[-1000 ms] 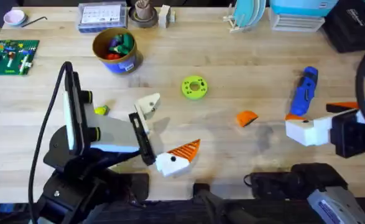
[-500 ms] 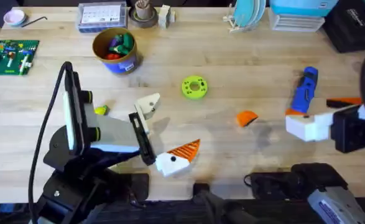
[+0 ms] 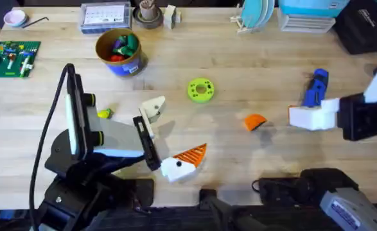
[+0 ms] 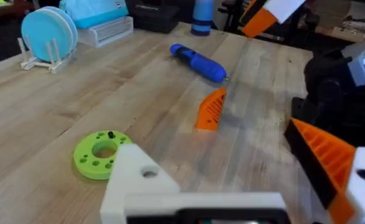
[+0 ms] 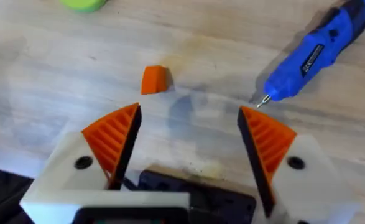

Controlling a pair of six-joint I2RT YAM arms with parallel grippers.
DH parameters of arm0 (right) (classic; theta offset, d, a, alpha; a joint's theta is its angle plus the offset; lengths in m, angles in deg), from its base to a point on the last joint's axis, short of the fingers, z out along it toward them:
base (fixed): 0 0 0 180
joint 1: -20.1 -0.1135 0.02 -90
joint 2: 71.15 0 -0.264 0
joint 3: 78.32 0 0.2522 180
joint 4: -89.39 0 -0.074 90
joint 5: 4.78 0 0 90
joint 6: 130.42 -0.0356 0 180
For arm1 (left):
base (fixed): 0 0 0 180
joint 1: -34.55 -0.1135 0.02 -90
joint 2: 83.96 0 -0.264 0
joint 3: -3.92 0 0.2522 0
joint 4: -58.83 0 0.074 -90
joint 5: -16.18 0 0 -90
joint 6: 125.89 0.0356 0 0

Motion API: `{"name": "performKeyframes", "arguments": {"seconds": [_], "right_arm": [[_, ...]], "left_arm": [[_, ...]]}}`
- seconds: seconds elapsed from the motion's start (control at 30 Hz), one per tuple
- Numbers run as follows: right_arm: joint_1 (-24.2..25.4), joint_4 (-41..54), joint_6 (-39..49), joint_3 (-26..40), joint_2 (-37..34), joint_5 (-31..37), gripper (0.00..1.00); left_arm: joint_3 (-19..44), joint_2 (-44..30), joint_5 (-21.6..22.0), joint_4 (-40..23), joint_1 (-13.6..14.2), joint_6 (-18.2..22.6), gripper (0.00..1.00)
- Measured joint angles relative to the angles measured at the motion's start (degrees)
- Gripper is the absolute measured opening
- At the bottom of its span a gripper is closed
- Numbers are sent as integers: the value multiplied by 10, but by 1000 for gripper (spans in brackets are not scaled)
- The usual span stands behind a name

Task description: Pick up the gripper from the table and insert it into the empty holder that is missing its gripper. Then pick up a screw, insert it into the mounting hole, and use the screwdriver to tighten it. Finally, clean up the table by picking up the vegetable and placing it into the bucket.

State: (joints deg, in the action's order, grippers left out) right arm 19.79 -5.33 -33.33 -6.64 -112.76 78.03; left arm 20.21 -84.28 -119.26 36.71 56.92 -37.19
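Overhead, I see the bucket (image 3: 119, 51) holding colourful toy pieces at the table's far left, the gripper (image 3: 255, 121) lying mid-table. Through my right wrist camera, the right gripper (image 5: 188, 140) hangs spread, empty, the screwdriver (image 5: 311, 58) just beyond.

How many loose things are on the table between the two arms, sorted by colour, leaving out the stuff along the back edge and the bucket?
Orange: 1, the gripper
Blue: 1, the screwdriver
Bright green: 1, the ring-shaped disc
Yellow-green: 1, the vegetable
Total: 4
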Motion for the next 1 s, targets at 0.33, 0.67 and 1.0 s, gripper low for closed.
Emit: {"name": "performKeyframes", "arguments": {"seconds": [0.33,0.67,1.0], "right_arm": [[-78,70,-20,78,-159,3,994],[-177,63,-45,78,-243,38,993],[-188,61,-104,78,-316,48,994]], "left_arm": [[0,0,0,0,0,0,993],[0,0,0,0,0,0,993],[0,0,0,0,0,0,993]]}}
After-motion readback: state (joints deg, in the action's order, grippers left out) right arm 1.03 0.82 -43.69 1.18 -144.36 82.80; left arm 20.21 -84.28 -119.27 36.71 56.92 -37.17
